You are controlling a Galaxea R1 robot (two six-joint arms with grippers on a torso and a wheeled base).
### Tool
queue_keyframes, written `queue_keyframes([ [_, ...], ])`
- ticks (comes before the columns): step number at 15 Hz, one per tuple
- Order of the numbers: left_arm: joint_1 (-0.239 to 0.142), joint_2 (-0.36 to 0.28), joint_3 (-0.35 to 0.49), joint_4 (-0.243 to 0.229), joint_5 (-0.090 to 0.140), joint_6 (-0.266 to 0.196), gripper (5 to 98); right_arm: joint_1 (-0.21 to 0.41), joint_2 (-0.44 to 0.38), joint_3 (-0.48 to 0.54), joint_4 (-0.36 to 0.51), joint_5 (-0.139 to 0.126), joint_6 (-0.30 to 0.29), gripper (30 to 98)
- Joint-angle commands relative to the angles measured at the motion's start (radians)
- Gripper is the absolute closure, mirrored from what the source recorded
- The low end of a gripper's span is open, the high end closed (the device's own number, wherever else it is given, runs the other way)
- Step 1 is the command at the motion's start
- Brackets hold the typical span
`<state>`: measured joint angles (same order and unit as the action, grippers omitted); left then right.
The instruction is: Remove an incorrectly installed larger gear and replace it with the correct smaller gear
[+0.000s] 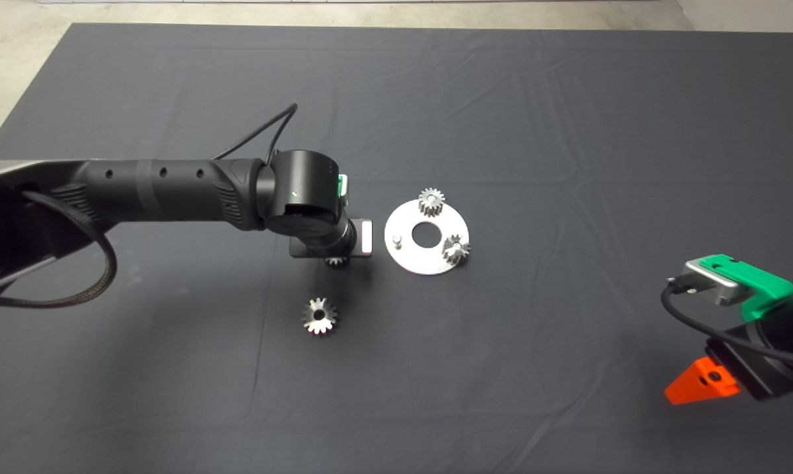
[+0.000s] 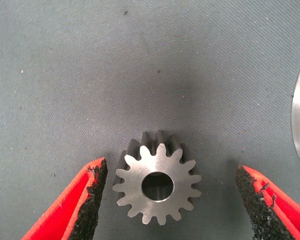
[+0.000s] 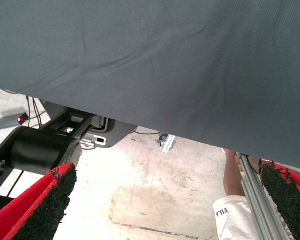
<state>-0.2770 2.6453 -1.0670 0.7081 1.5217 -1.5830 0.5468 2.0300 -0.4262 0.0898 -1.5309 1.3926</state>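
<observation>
Left tool (image 2: 167, 192) wide, straddles small gear (image 2: 157, 184) left of plate (image 1: 426, 237); big gear (image 1: 319, 315) nearer; right tool (image 3: 167, 200) wide, parked right.

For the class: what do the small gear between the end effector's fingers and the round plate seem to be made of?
Smaller gear: likely steel, dull grey machined face with faint glints. Round plate: probably metal too, pale matte silver. Fingers: red, plastic-looking, with rough black pads.
</observation>
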Motion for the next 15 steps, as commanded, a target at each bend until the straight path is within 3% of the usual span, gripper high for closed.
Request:
queue_keyframes([
  [1,-0.008,-0.001,0.033,0.016,0.041,0.034,38.5,0.021,-0.010,0.007,0.040,-0.104,-0.003,30.7],
  [15,0.001,-0.022,0.064,0.014,0.040,0.110,52.9,0.021,-0.017,0.008,0.039,-0.104,-0.003,30.7],
])
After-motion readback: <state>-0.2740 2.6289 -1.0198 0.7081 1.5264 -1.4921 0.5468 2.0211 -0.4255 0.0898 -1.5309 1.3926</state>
